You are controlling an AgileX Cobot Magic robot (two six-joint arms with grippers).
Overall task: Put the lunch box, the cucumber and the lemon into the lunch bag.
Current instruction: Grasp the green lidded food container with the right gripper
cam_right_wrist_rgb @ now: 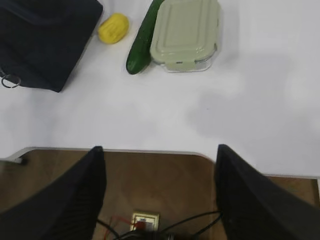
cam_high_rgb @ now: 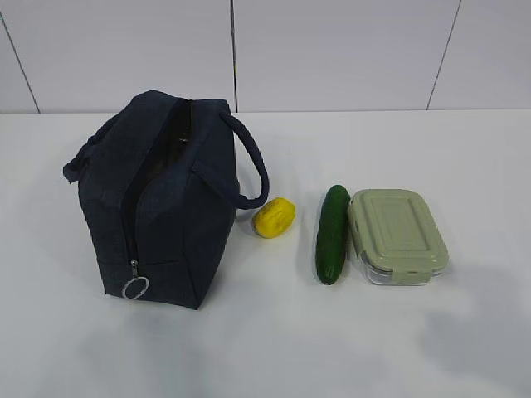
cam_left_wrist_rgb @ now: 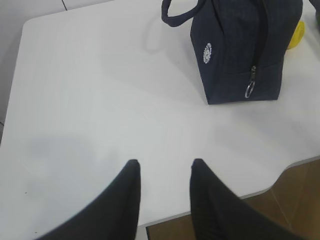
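- As seen from the front, the lunch bag (cam_high_rgb: 162, 199) stands upright at the left of the table (cam_high_rgb: 265, 348), its top zipper partly parted at the far end and its ring pull (cam_high_rgb: 135, 288) hanging low on the near face.
- Left hand (cam_left_wrist_rgb: 162, 172): fingers apart, holding nothing, poised over bare table; the bag lies ahead and to its right.
- Lemon (cam_high_rgb: 274, 217): just beside the bag's right wall, under the handle loop.
- Cucumber (cam_high_rgb: 333, 234): long axis running near to far, lying close along the left side of the lunch box (cam_high_rgb: 397, 235).
- Right hand (cam_right_wrist_rgb: 160, 155): fingers wide apart, empty, hanging off the table's near edge; the box lies straight ahead, making this the nearer arm for the three loose items.
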